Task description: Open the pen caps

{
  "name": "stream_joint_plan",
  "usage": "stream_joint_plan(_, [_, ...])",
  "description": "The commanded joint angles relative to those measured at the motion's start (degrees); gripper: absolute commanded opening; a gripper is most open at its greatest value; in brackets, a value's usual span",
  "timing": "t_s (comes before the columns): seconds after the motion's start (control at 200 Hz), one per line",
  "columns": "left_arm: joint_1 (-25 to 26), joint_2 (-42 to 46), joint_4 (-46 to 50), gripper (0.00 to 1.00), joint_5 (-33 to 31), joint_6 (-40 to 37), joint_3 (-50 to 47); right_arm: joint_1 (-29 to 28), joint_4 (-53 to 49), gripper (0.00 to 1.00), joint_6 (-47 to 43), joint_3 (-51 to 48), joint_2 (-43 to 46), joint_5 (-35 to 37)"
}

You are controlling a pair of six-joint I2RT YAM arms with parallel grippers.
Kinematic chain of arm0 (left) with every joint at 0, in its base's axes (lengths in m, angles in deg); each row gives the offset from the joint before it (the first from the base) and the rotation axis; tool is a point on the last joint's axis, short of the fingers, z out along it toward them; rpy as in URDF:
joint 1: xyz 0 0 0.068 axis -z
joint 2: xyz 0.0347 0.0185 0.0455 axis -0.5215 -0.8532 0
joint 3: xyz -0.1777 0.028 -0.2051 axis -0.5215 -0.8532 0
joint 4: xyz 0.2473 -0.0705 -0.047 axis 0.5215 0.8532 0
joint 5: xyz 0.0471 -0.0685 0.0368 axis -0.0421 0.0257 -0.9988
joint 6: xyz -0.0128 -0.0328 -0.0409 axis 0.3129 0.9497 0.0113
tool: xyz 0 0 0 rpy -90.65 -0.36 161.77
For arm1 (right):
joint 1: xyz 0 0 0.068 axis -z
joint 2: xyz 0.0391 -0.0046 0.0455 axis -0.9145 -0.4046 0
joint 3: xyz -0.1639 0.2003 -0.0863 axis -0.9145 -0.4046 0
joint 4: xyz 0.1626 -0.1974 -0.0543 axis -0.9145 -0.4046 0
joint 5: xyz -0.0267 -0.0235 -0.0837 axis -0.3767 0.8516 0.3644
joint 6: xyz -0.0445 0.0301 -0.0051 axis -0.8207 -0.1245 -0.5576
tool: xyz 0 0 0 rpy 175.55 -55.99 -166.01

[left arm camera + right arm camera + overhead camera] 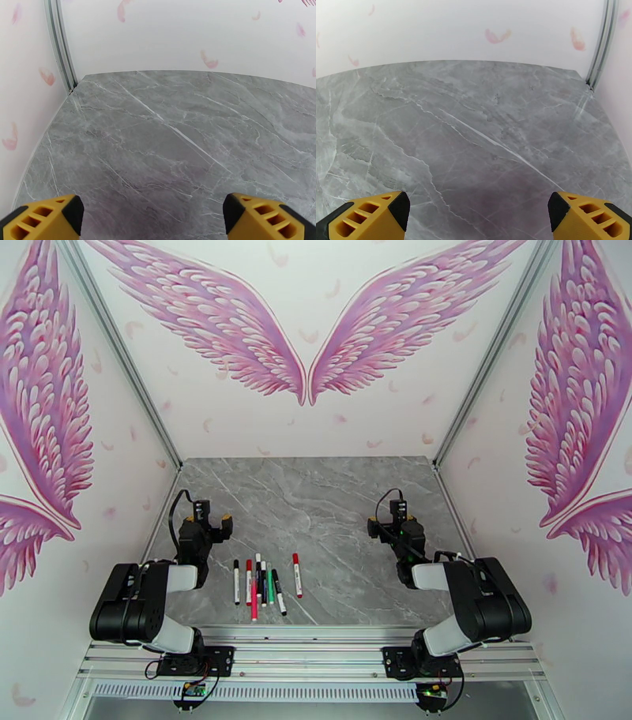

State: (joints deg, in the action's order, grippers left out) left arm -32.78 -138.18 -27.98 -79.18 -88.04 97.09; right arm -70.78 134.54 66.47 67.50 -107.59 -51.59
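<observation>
Several slim white pens (pixel 265 583) lie side by side on the grey marble table (pixel 332 500), near its front edge and left of centre. Their caps sit on the barrels: a black cap (pixel 235 564) on the leftmost pen, a red cap (pixel 295 559) on the rightmost, and green (pixel 268 587) and pink (pixel 253 607) ones in between. My left gripper (pixel 208 519) hovers open just behind and left of the pens, holding nothing. My right gripper (pixel 389 526) is open and empty at the right. Each wrist view shows yellow fingertips (pixel 43 219) (pixel 363 217) spread wide over bare table.
White walls with pink wing prints close in the table on three sides, with metal corner posts (pixel 162 437) (pixel 466 421). The arm bases stand on a rail (pixel 316 650) at the near edge. Bare marble stretches between and behind the two grippers.
</observation>
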Motion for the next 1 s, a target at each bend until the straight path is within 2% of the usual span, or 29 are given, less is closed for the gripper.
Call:
stream_joint_plan(0.0, [0.3, 1.4, -1.8, 0.99, -0.3, 0.2, -1.3, 0.2, 4.2, 0.99, 0.0, -2.0, 0.5, -0.3])
stream_joint_plan(0.185, [1.0, 6.0, 4.6, 0.99, -3.8, 0.6, 0.0, 0.1, 0.3, 0.99, 0.1, -1.3, 3.6, 0.8])
stream_joint_plan(0.35, [3.3, 13.0, 18.7, 0.99, -8.6, 1.6, 4.1, 0.0, -7.9, 0.99, 0.4, 0.0, 10.4, 2.1])
stream_joint_plan(0.435, [5.7, 17.7, 26.3, 0.99, -12.5, 1.8, 6.7, -0.1, -16.0, 0.99, 1.9, 2.2, 14.4, 2.7])
stream_joint_plan(0.555, [10.1, 23.3, 42.2, 0.99, -18.9, 5.0, 13.3, -0.3, -28.0, 0.99, 5.5, 5.7, 20.9, 2.4])
stream_joint_plan(0.705, [14.8, 25.8, 55.5, 0.99, -19.2, 11.5, 18.7, -0.6, -42.9, 0.99, 11.9, 9.9, 27.4, 1.4])
stream_joint_plan(0.93, [21.3, 26.4, 73.9, 0.99, -18.1, 24.2, 23.3, -0.8, -56.5, 0.99, 20.6, 13.7, 34.8, -4.0])
stream_joint_plan(0.995, [22.4, 26.7, 78.6, 0.99, -15.8, 28.4, 23.7, -1.2, -60.7, 0.99, 22.2, 14.8, 35.9, -5.7])
